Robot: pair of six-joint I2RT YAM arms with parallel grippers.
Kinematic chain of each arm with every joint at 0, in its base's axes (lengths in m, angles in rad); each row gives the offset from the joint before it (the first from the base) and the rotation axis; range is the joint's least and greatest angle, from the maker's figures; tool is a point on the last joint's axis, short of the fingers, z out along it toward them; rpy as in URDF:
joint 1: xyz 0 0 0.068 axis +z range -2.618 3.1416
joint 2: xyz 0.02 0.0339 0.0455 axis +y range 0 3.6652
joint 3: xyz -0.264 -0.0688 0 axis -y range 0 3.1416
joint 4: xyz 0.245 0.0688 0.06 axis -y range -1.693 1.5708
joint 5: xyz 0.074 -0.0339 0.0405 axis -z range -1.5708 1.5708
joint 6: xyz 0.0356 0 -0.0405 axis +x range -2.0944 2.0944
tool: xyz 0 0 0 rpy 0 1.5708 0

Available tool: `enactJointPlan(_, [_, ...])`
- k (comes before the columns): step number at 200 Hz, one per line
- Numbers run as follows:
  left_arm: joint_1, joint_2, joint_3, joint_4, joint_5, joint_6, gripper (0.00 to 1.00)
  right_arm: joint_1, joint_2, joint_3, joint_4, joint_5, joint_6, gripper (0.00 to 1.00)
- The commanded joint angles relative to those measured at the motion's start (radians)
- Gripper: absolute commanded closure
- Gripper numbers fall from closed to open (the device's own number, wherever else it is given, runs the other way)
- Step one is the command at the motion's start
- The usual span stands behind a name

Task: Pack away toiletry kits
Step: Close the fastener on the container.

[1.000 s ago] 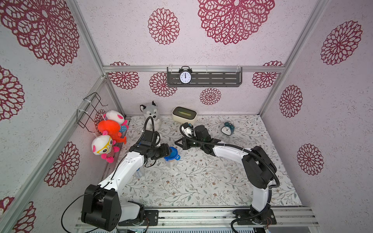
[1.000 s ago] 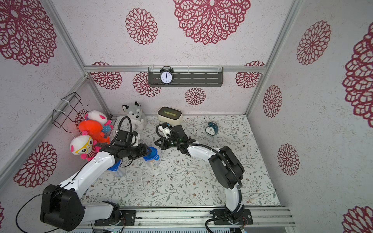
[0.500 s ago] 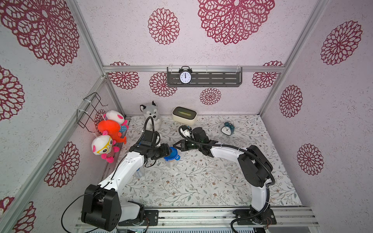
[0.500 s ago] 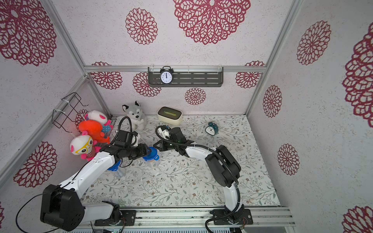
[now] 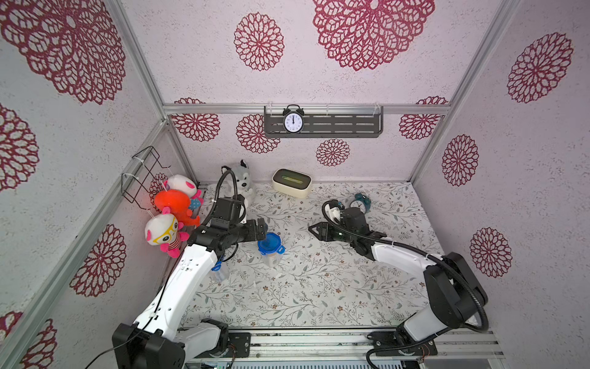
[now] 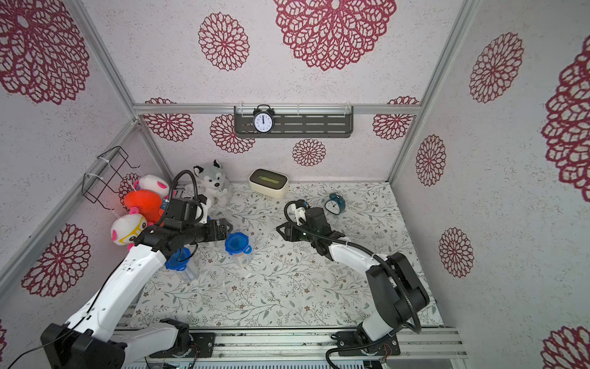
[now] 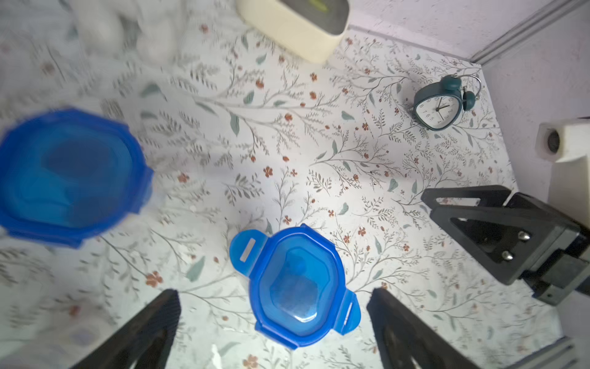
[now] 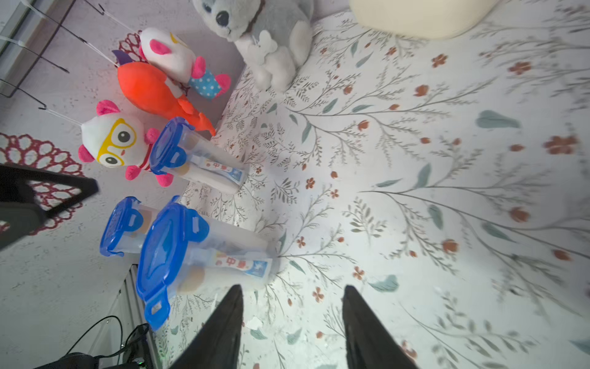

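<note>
Evidently this kit is packed: the lidded cup [image 5: 270, 247] stands upright on the counter [image 5: 319, 287], its toothpaste tube [image 8: 244, 263] showing through the clear wall. A second closed cup [image 6: 178, 259] stands beside the left arm. The left jaws are wide open above the blue lid [image 7: 297, 287], with no contact visible. The right jaws, well apart from it, are parted and empty. Draw the left jaws back level and straight, because a tall narrow cup probably tips at a nudge.
</note>
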Motion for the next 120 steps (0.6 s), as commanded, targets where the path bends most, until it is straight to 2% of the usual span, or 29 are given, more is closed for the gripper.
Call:
enactJointPlan(1, [-0.094, -0.04, -0.012, -0.048, -0.026, 0.288, 0.02, -0.04, -0.071, -0.068, -0.029, -0.019, -0.041, 0.42])
enactJointPlan(15, [-0.164, -0.049, -0.03, -0.042, -0.053, 0.374, 0.02, -0.071, -0.098, -0.093, -0.031, -0.052, -0.052, 0.39])
enactJointPlan(26, [-0.179, -0.028, -0.021, -0.059, -0.058, 0.377, 0.02, -0.089, -0.112, -0.108, -0.03, -0.076, -0.052, 0.36])
enactJointPlan(60, [-0.186, 0.121, 0.09, -0.211, -0.076, 0.36, 0.02, -0.127, -0.152, -0.146, -0.007, -0.134, -0.043, 0.33])
enactJointPlan(98, [-0.186, 0.211, 0.142, -0.265, -0.081, 0.449, 0.02, -0.16, -0.166, -0.164, 0.001, -0.17, -0.046, 0.32])
enactJointPlan(120, [-0.186, 0.265, 0.183, -0.301, -0.071, 0.46, 0.02, -0.175, -0.167, -0.175, 0.016, -0.189, -0.039, 0.32])
